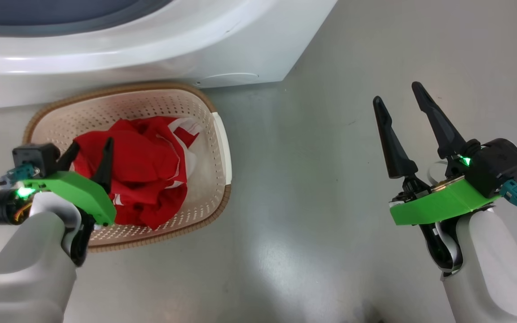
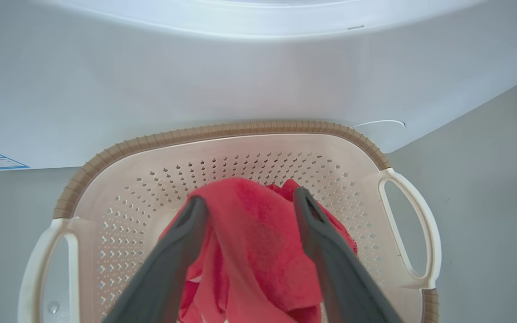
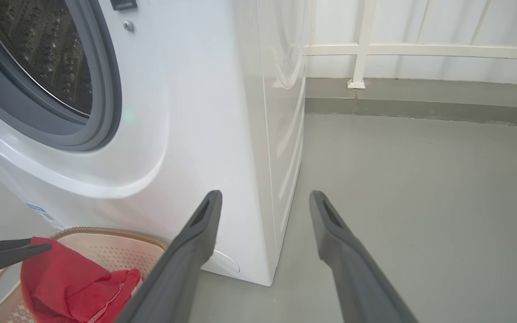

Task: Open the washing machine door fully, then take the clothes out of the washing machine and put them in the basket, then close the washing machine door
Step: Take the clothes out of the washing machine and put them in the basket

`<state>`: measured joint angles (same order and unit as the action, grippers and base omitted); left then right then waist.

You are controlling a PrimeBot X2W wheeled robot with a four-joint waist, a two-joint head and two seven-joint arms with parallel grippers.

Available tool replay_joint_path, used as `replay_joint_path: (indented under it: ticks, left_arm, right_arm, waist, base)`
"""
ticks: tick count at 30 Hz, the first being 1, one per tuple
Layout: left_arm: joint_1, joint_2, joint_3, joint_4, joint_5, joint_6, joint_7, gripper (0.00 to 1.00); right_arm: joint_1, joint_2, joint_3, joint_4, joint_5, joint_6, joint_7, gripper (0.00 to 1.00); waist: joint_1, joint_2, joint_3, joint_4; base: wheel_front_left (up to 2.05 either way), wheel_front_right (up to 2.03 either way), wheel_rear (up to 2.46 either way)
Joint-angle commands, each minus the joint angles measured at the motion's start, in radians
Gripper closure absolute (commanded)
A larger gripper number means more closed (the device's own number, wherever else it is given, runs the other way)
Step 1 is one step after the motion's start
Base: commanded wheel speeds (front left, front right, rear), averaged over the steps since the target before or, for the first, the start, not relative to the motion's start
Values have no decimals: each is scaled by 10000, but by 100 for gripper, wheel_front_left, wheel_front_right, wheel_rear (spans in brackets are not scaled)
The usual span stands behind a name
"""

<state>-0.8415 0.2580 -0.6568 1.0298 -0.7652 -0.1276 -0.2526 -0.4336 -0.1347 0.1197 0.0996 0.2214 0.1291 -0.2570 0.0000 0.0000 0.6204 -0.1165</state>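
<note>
Red clothes lie heaped in the basket; on both arms the jaws are apart.
The basket stands on the floor, close against the front of the washing machine. The left gripper hangs over the heap with the cloth between its jaws, perhaps touching them. The right gripper is above bare floor, empty, well apart from the basket.

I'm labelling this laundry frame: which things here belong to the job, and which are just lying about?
Belong to the job: clothes, basket, washing machine.
Just there: floor, white railing.
</note>
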Motion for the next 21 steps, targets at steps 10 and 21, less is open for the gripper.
replay_joint_path:
  ticks: [10,21]
  left_arm:
    - [586,529,878,-932,814,-31,-91,0]
    - [1000,438,2174,-1750,1531,-31,-91,0]
  right_arm:
    - [366,-93,133,-198,-74,16,-48,0]
    - [455,-146,88,-89,-42,16,-48,0]
  waist:
    - [0,0,-246,158]
    - [0,0,-576,275]
  base:
    - [0,0,0]
    - [0,0,0]
